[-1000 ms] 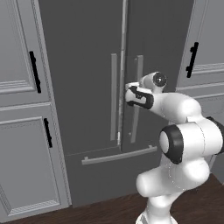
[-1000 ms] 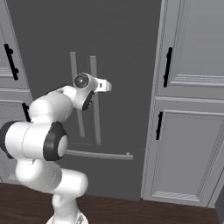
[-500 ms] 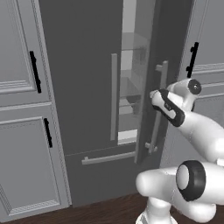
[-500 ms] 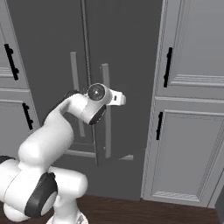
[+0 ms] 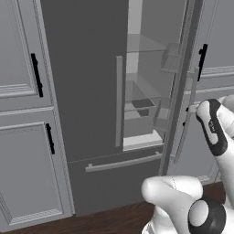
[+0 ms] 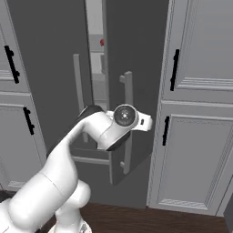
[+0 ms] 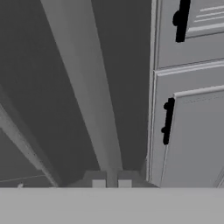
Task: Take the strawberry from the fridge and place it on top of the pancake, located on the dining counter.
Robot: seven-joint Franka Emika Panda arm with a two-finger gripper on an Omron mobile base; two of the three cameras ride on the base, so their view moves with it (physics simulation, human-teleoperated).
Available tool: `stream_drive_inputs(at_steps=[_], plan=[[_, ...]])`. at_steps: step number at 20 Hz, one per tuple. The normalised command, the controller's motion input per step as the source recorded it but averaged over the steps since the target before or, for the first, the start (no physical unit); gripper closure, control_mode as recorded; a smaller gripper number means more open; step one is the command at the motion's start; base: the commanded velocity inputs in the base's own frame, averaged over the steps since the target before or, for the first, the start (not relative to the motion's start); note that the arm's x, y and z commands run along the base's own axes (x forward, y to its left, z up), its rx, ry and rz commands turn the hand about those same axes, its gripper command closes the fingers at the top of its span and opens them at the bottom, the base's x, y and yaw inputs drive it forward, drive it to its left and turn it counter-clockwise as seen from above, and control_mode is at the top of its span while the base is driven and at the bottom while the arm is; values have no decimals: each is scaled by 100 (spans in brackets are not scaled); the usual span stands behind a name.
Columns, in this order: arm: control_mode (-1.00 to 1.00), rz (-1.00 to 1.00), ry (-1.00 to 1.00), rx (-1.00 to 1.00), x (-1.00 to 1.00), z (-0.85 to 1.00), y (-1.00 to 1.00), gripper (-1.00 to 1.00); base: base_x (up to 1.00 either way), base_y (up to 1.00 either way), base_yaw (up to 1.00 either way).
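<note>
The fridge (image 5: 91, 114) filled the centre of both base views, its right door swung partly open. The gripper (image 7: 111, 180) was clamped on that door's pale bar handle (image 7: 87, 96) (fingertips at the hand view's bottom edge). A small red strawberry (image 6: 102, 42) sat inside, upper centre-left of the right base view.

Fridge (image 5: 87, 91) between cabinets (image 5: 23, 114), right door (image 6: 132, 68) ajar, shelves (image 5: 146, 48) inside.
</note>
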Motion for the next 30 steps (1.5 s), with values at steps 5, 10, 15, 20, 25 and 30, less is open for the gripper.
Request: stream_drive_inputs(at_steps=[5,10,15,20,25,30], plan=[[-100,-1,0,-6,-59,25,1,-100,0,0,0],[-100,-10,16,-55,-23,44,94,-100,0,0,0],[-100,-5,38,-72,0,24,100,-100,0,0,0],[-100,-1,34,-65,1,40,85,-100,0,0,0],[-100,1,29,-38,40,5,26,-100,0,0,0],[-100,1,27,-14,54,-5,-11,-100,0,0,0]])
